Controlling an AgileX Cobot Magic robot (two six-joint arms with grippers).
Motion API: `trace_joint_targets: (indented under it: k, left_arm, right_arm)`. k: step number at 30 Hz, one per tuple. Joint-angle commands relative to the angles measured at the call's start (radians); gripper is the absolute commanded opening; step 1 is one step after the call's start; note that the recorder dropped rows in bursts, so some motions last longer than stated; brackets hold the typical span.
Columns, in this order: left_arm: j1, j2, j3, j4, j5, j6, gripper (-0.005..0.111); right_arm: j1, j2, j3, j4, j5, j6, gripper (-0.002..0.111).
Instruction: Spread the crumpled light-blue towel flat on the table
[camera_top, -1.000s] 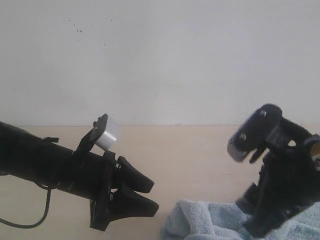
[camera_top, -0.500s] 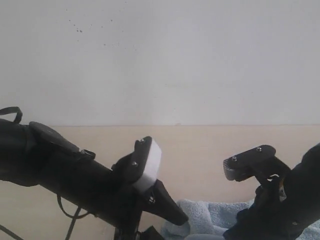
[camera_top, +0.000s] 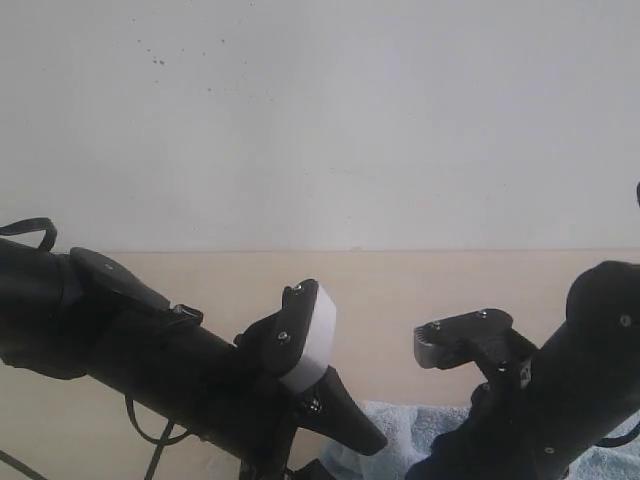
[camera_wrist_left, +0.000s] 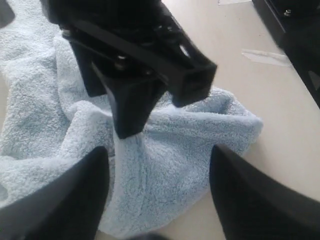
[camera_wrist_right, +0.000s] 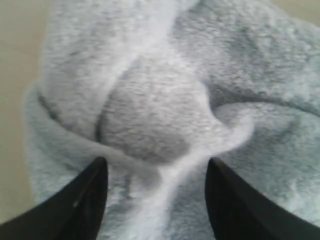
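The light-blue towel (camera_wrist_left: 165, 145) lies crumpled in folds on the beige table (camera_wrist_left: 260, 85). My left gripper (camera_wrist_left: 157, 197) hovers open over the towel's near edge, with nothing between its fingers (camera_wrist_left: 70, 200). Across the pile, my right gripper reaches down onto the towel, and one of its black fingers (camera_wrist_left: 129, 107) touches the cloth. In the right wrist view my right gripper (camera_wrist_right: 155, 200) stands open, straddling a raised ridge of the towel (camera_wrist_right: 150, 115). In the exterior view only a strip of towel (camera_top: 400, 435) shows between the left arm (camera_top: 180, 370) and the right arm (camera_top: 570, 390).
A white speckled wall (camera_top: 320, 120) rises behind the table (camera_top: 400, 300). A black cable (camera_top: 150, 435) loops under the left arm. Pale patches (camera_wrist_left: 262, 56) mark the tabletop near a dark structure (camera_wrist_left: 295, 30). Bare table (camera_wrist_right: 15, 100) shows beside the towel.
The left arm has pushed forward and right toward the towel. The right arm has dropped lower and shifted left, and the two now hide most of the towel in the exterior view.
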Motion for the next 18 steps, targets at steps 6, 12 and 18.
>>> trace_joint_targets:
  k: [6, 12, 18]
  left_arm:
    - [-0.004, -0.001, -0.004, -0.005, -0.056, 0.004, 0.057]
    - [-0.037, -0.001, -0.004, 0.091, -0.032, 0.004, 0.057]
    - [-0.179, -0.001, -0.004, 0.164, -0.249, 0.006, 0.075]
  right_arm:
    - [-0.004, -0.004, -0.015, 0.303, 0.101, -0.358, 0.055]
    - [-0.004, -0.026, -0.101, 0.273, 0.161, -0.363, 0.055]
    - [-0.006, -0.101, -0.168, -0.11, 0.203, -0.147, 0.055]
